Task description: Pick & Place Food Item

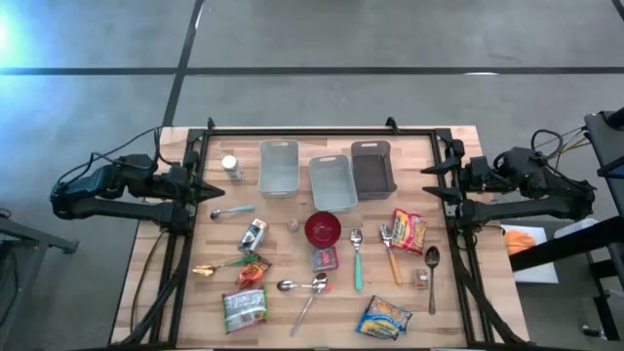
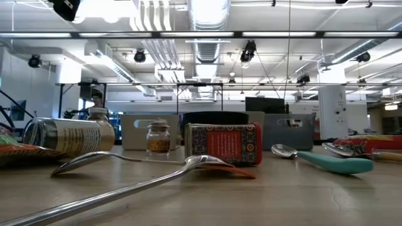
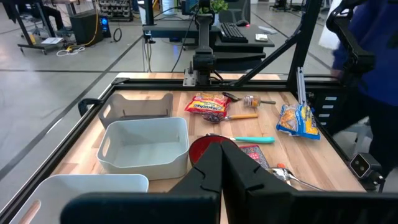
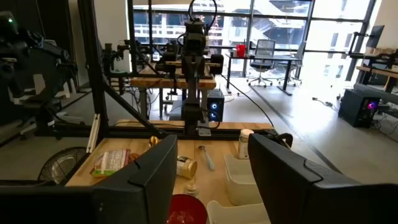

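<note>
Food items lie spread over the wooden table (image 1: 292, 146): a red and yellow packet (image 1: 409, 231), a blue and yellow bag (image 1: 383, 317), a green packet (image 1: 244, 308), an orange packet (image 1: 252, 270), a red box (image 1: 325, 258) and a can (image 1: 253, 235). A red bowl (image 1: 323, 229) stands in the middle. My left gripper (image 1: 218, 191) hovers shut at the table's left edge, touching nothing; its shut fingers (image 3: 222, 149) show in the left wrist view. At the right edge my right gripper (image 1: 426, 182) stands open and bare, and the right wrist view shows the gap between its fingers (image 4: 212, 149).
Three bins stand in a row at the far side: two light ones (image 1: 279, 166) (image 1: 331, 182) and a dark one (image 1: 371, 168). Spoons, among them a teal-handled one (image 1: 357, 255), a small jar (image 1: 231, 167) and another jar (image 1: 421, 278) lie among the food. A black frame rims the table.
</note>
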Controlling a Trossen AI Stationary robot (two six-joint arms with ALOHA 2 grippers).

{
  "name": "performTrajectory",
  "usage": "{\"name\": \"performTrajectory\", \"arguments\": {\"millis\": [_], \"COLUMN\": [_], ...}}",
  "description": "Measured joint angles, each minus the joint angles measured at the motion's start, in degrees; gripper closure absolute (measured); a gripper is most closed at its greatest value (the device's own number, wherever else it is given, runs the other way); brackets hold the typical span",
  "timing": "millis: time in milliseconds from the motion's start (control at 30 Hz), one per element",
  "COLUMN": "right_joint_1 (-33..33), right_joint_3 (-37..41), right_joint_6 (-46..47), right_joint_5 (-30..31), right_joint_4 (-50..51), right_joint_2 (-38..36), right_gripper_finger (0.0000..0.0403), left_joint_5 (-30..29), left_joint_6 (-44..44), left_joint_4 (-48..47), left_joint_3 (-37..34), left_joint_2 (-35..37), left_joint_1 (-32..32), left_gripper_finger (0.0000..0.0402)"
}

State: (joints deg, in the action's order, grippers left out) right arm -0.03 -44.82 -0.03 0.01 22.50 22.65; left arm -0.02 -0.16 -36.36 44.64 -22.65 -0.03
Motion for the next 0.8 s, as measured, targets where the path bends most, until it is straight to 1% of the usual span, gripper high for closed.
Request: {"name": "performTrajectory", "arguments": {"millis": [800], "right_joint_1": [0.01], "right_joint_3": [-0.01], "right_joint_6": [0.0], "right_joint_5": [-0.01], "right_joint_4": [-0.01], "right_joint_2": [0.0], "right_gripper_finger": [0.0207], "left_joint_5": [-0.01], "left_joint_6": [0.04], "left_joint_4": [-0.01], "left_joint_3": [0.0], "left_joint_2": [0.0], "left_joint_1": [0.0], "left_gripper_finger": [0.0401]}}
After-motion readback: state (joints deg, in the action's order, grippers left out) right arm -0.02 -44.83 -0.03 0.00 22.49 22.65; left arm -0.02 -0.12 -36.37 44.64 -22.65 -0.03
